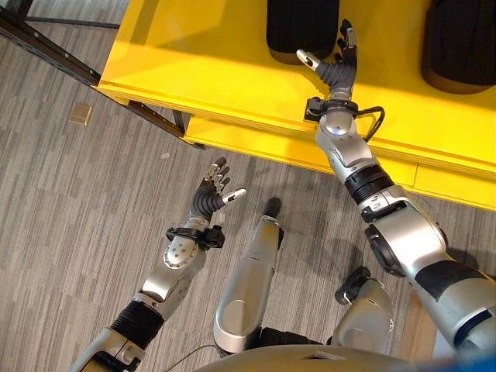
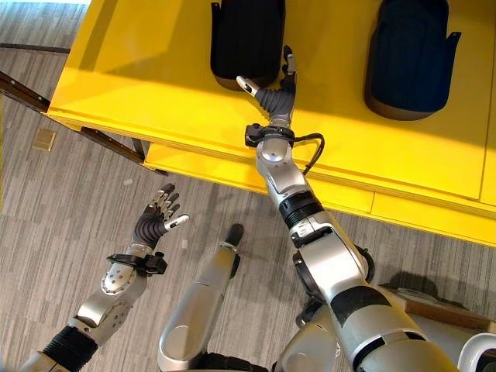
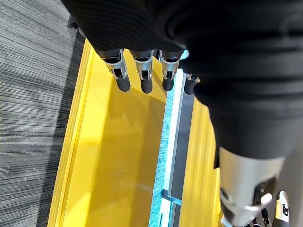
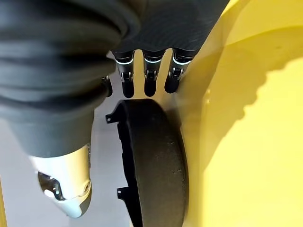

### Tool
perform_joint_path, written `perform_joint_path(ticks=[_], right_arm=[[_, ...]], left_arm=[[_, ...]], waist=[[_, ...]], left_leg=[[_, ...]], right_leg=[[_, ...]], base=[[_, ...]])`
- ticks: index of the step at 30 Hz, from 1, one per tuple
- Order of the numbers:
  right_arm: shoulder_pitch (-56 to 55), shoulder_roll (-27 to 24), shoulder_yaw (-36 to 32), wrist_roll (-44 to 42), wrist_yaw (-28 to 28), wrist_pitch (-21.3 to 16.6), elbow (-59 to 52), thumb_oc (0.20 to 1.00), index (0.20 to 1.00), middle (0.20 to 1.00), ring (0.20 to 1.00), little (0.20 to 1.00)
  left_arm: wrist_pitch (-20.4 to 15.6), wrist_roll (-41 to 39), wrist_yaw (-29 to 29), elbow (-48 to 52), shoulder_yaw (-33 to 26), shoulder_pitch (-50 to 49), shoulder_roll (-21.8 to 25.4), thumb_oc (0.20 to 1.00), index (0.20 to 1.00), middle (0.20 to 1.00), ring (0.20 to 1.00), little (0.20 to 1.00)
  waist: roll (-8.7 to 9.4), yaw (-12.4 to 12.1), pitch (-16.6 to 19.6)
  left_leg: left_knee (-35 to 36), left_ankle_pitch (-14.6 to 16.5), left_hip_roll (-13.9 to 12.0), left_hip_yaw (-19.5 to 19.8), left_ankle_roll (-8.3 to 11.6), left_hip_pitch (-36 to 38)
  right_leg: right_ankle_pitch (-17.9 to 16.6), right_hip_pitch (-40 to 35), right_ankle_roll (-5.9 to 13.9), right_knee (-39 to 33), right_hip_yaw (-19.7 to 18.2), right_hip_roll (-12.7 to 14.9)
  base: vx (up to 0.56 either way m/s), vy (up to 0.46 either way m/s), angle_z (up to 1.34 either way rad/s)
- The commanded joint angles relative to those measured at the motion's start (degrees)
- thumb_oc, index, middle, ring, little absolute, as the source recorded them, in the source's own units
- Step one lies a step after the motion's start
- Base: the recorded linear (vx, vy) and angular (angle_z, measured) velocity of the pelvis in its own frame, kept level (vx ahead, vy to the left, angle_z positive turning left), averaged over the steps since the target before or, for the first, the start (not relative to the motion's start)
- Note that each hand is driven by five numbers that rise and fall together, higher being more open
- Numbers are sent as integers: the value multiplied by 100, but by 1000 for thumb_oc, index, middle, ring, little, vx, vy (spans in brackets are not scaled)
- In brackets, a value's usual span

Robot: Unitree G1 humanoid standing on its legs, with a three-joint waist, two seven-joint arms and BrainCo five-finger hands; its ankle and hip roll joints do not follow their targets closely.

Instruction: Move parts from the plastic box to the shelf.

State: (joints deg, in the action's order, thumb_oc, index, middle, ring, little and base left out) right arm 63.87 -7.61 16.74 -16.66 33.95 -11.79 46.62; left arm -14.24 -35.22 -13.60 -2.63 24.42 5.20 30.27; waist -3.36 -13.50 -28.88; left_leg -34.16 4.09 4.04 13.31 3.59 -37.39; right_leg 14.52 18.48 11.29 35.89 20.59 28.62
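Yellow shelf (image 2: 155, 85) spans the top of both eye views, a lower yellow ledge (image 2: 201, 167) running along its front edge. Two black parts lie on the shelf top: one part (image 2: 248, 39) toward the left, a second part (image 2: 411, 62) well apart to its right. Each sits flat on the yellow surface, rounded end toward the robot.

Right hand (image 2: 275, 93) reaches over the shelf, fingers straight and spread, thumb out to the side. Fingertips (image 4: 147, 87) sit just at the near rim of the left part (image 4: 151, 165); the wrist view shows them extended beside it, not wrapped round it. Hand holds nothing.

Left hand (image 1: 213, 190) hangs over the grey floor (image 1: 77, 194), below the shelf front, fingers relaxed and straight, empty. Its wrist view looks along the fingers (image 3: 142, 78) to the shelf edge (image 3: 118, 156).

Small tan square (image 1: 80, 114) lies on the floor near the shelf's left corner.
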Motion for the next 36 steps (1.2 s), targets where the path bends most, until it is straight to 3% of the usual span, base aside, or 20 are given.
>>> perform_joint_path(ticks=[1, 36], right_arm=[[166, 143, 3, -86, -147, -181, 38, 1000, 1000, 1000, 1000, 1000], [54, 616, 241, -81, -337, -138, -59, 1000, 1000, 1000, 1000, 1000]], left_arm=[[-341, 39, 59, 134, -108, 88, 224, 1000, 1000, 1000, 1000, 1000], [-372, 2, 14, 165, -131, 46, 235, 1000, 1000, 1000, 1000, 1000]], waist=[[1, -178, -63], [-15, -239, -83]], left_leg=[[-301, 646, -320, -464, -140, 56], [-340, 646, -309, -460, -148, 3]], right_leg=[[-365, 297, -261, 172, -229, -183], [-338, 329, -236, 263, -204, -168]], base=[[0, 0, 0], [0, 0, 0]])
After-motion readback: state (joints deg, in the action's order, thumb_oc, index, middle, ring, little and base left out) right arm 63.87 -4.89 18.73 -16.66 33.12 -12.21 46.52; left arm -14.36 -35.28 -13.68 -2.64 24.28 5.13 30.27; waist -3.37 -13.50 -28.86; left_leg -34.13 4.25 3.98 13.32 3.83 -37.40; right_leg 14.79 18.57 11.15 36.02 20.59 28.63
